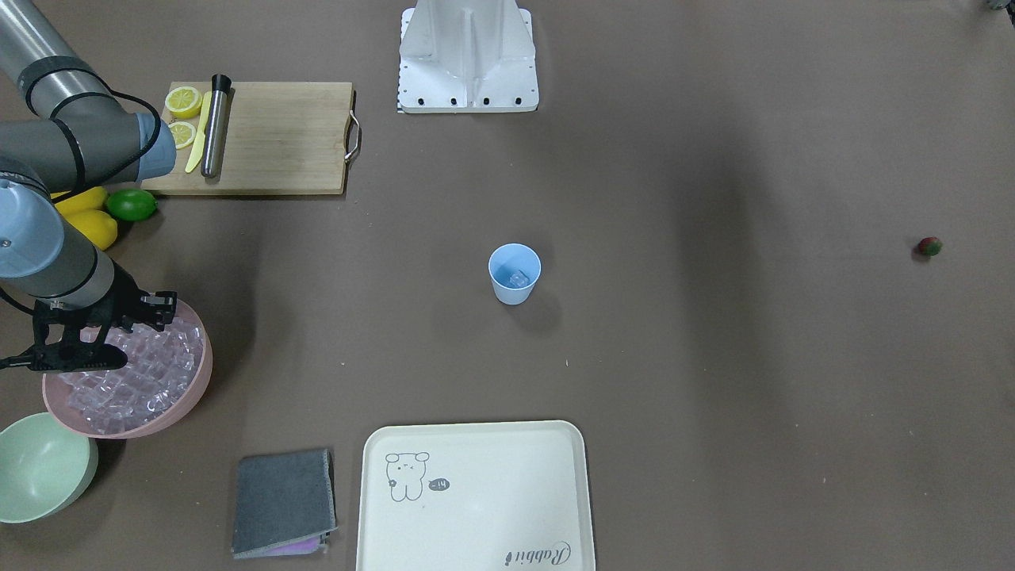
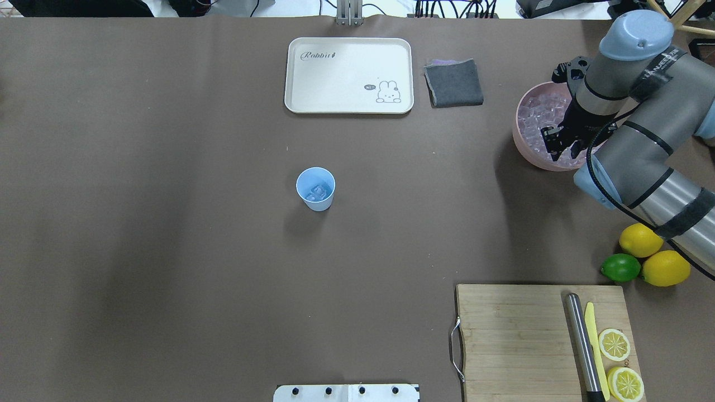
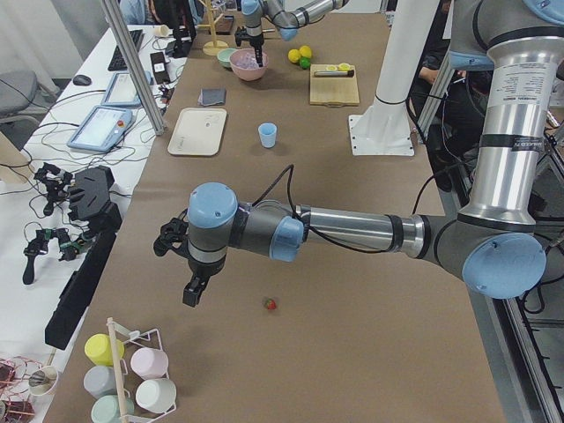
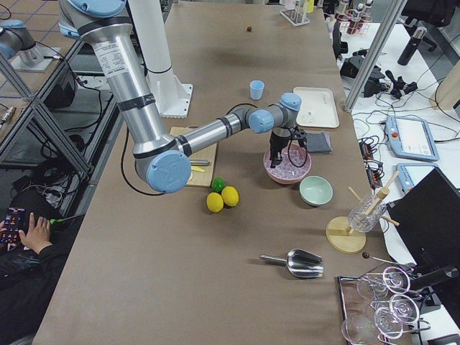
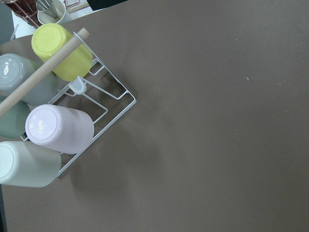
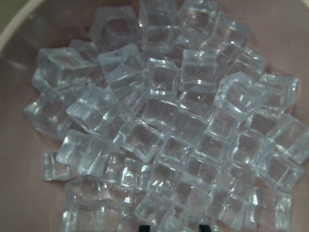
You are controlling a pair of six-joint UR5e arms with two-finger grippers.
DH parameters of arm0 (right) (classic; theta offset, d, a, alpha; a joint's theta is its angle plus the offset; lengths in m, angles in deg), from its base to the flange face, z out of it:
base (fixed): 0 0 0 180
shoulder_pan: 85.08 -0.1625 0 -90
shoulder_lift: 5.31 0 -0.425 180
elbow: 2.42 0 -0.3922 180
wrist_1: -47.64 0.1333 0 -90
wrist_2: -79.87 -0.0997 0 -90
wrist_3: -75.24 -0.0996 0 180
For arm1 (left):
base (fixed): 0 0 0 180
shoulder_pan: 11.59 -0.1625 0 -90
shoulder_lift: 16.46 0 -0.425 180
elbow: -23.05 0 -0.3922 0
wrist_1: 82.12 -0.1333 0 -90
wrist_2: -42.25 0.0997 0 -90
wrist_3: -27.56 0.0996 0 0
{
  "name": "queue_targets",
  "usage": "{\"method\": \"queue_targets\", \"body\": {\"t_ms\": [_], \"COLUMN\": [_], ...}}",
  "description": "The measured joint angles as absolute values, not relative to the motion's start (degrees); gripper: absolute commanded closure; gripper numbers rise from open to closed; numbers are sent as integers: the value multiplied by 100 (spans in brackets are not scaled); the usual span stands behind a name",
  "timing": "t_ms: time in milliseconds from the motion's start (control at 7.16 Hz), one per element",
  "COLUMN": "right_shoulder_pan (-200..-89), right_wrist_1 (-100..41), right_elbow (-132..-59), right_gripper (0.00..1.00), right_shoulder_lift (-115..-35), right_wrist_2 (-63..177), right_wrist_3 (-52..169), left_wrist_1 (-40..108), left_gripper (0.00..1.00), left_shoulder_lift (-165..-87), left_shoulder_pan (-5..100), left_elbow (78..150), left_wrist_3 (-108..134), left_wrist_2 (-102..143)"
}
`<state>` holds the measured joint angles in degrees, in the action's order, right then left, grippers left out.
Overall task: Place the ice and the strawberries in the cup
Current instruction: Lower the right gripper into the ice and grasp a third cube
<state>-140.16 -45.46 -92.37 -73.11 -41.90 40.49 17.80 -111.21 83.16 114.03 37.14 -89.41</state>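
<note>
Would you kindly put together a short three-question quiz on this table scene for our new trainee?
1. True or false: the strawberry already lies inside the cup.
2. Multiple choice: the right gripper hangs over A) the tray; B) the pink bowl of ice; C) the cutting board.
3. Short answer: what does the cup hold now?

Key: 1 false, it lies on the bare table, far from the cup; 2 B; 3 ice.
</note>
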Motion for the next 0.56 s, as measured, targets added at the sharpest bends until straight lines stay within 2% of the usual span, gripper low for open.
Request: {"method": "queue_targets", "body": {"t_ms": [558], "right_shoulder_pan": [-14427], "right_wrist_1": [-4608], "right_elbow": [-9351], "right_gripper": [100], "right_shoulder_lift": [-7109], "right_wrist_2": [-4449], "right_wrist_3": [4249], "left_wrist_1": [1781], "left_gripper": [2], "left_shoulder_lift": [-11128], "left_shoulder_pan": [8315], "left_elbow": [11410], "left_wrist_3": [3714], "left_wrist_2": [-8941]}}
